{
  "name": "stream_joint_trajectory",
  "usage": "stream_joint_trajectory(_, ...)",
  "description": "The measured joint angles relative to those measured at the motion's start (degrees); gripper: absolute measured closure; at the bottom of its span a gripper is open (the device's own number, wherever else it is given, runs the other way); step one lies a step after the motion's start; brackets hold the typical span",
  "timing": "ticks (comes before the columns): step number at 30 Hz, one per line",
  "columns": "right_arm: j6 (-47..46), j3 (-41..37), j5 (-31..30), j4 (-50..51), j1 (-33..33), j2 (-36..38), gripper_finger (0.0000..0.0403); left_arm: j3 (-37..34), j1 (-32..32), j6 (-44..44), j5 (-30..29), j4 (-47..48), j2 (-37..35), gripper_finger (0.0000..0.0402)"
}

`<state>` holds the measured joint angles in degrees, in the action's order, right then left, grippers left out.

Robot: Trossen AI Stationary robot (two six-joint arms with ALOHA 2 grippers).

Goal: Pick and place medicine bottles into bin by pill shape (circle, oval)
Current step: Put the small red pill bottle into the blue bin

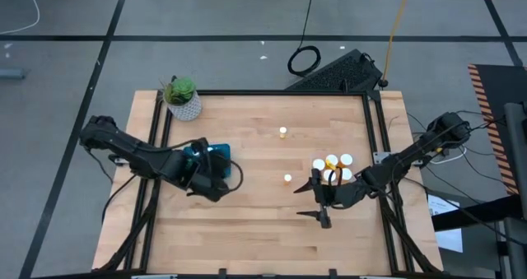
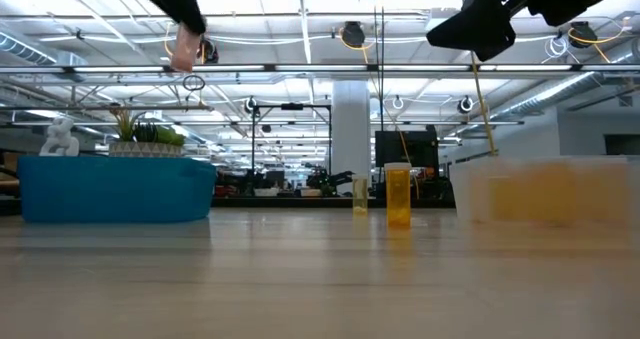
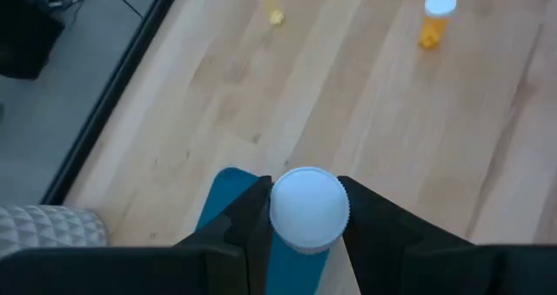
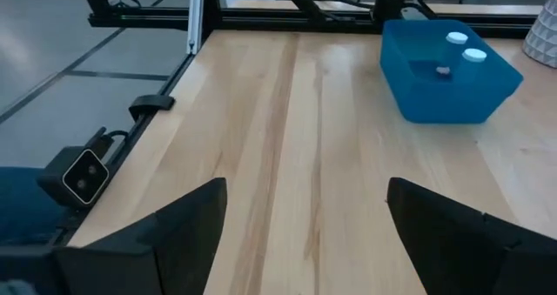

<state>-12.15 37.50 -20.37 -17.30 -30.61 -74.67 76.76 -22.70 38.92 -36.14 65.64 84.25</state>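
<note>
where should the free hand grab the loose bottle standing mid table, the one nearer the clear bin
Probably take the standing bottle across its amber body just under the white cap, coming down from above. It stands upright and alone on the table, and the open right hand is the nearer one.

The bin (image 4: pixel 448 73) is bright blue, and beside it the plant (image 1: pixel 179 90) is green in a white pot (image 1: pixel 184 108) with a diamond pattern. The medicine bottles (image 1: pixel 333 167) are amber-orange with white caps, on the pale wood table (image 1: pixel 263 221).
</note>
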Motion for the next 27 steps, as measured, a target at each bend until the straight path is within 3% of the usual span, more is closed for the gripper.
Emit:
stream_joint_trajectory(10, 1.2, 0.0, -0.4, -1.2, 0.0, 0.0, 0.009, -20.6, 1.2, 7.7, -3.0, -9.5, -11.7, 0.0274)
stream_joint_trajectory(17, 1.5, 0.0, -0.5, -1.3, 0.3, 0.0, 0.009, -32.2, 7.2, -1.9, -0.5, -27.3, -16.6, 0.0273)
stream_joint_trajectory(27, 2.0, 0.0, -0.5, -0.7, 0.3, 0.0, 0.009, -41.3, 18.2, -11.4, 8.0, -45.6, -16.7, 0.0273)
